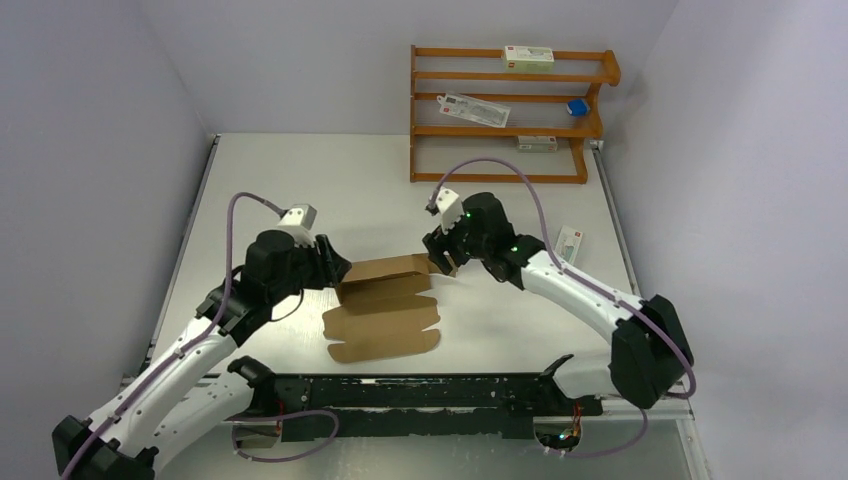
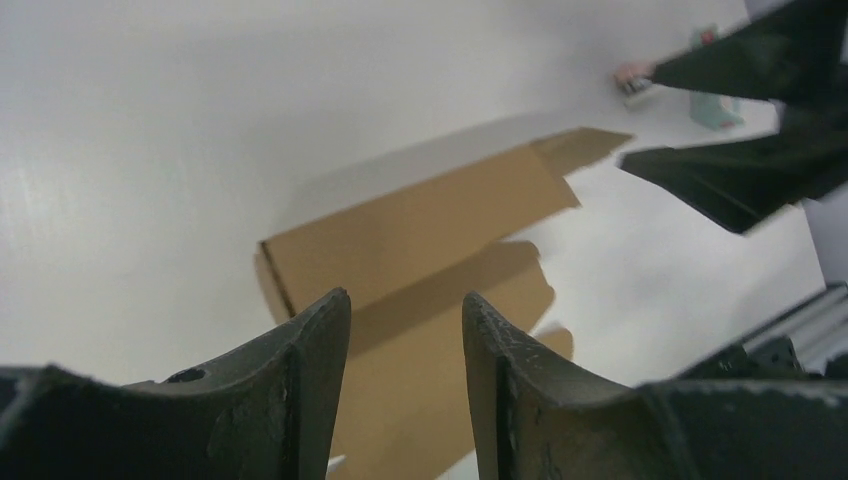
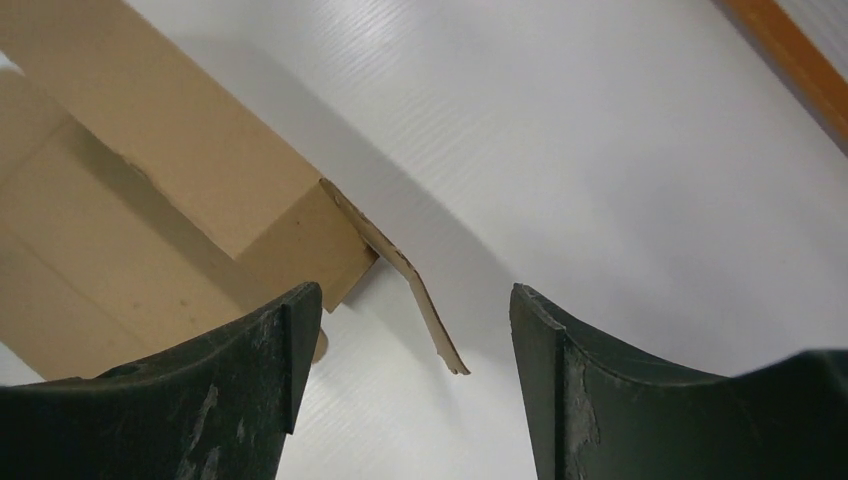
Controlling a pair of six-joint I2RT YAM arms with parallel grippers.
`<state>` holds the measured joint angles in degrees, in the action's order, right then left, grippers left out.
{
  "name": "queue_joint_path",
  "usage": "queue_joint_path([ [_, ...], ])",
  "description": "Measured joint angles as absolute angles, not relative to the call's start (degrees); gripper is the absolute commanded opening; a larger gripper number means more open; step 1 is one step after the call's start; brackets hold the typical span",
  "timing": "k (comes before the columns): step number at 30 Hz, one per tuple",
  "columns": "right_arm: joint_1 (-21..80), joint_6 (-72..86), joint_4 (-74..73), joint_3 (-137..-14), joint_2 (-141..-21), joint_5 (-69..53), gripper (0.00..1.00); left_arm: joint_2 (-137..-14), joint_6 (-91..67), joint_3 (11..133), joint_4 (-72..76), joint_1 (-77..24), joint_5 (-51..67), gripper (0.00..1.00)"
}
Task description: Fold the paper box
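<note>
The white table [image 1: 400,190] carries the work, with a wooden shelf [image 1: 500,100] standing at its far edge, well apart from the action. The paper box [image 1: 385,325] lies in the middle of the table between the two arms, and it looks partly done. Its far strip is turned up and over into a long, low, closed section, while the near panel with its notched flaps lies flat on the table (that half has clearly not been brought up).

The left gripper [image 2: 405,315] hangs just beside the box's left end, its fingers a narrow gap apart and holding nothing. The right gripper [image 3: 413,300] sits at the right end with its fingers spread wide and empty. A loose end flap [image 3: 400,265] sticks out from that corner, untucked.

By my reckoning, what is left is raising the near panel, closing it over, and tucking the ends.
</note>
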<state>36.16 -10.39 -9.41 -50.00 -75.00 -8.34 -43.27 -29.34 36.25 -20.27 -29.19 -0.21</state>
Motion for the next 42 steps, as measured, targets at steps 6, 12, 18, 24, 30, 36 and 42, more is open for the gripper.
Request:
queue_joint_path([
  [6, 36.1, -17.1, -12.6, -53.6, -82.5, -12.7, 0.67, -44.1, -29.4, 37.5, -20.6, -37.6, -1.5, 0.48],
  [12, 36.1, -21.3, -13.7, -54.3, -86.8, -15.5, 0.63, -45.2, -30.3, 36.9, -19.7, -45.3, -4.8, 0.47],
  [18, 36.1, -24.0, -14.4, -56.2, -88.6, -16.8, 0.60, -46.1, -30.7, 36.7, -18.8, -51.2, -8.4, 0.47],
  [24, 36.0, -25.7, -14.5, -58.8, -90.6, -18.7, 0.49, -47.7, -30.8, 36.6, -17.5, -55.9, -11.6, 0.46],
  [30, 36.0, -25.8, -15.1, -58.8, -92.7, -19.8, 0.31, -51.8, -30.8, 35.8, -13.9, -61.1, -14.3, 0.46],
  [36, 36.0, -24.8, -15.1, -58.1, -92.0, -20.6, 0.12, -56.0, -30.6, 33.1, -7.8, -66.2, -18.0, 0.49],
  [42, 36.6, -23.3, -14.9, -55.6, -89.3, -21.2, 0.06, -60.2, -30.2, 27.9, 2.1, -69.2, -22.2, 0.53],
])
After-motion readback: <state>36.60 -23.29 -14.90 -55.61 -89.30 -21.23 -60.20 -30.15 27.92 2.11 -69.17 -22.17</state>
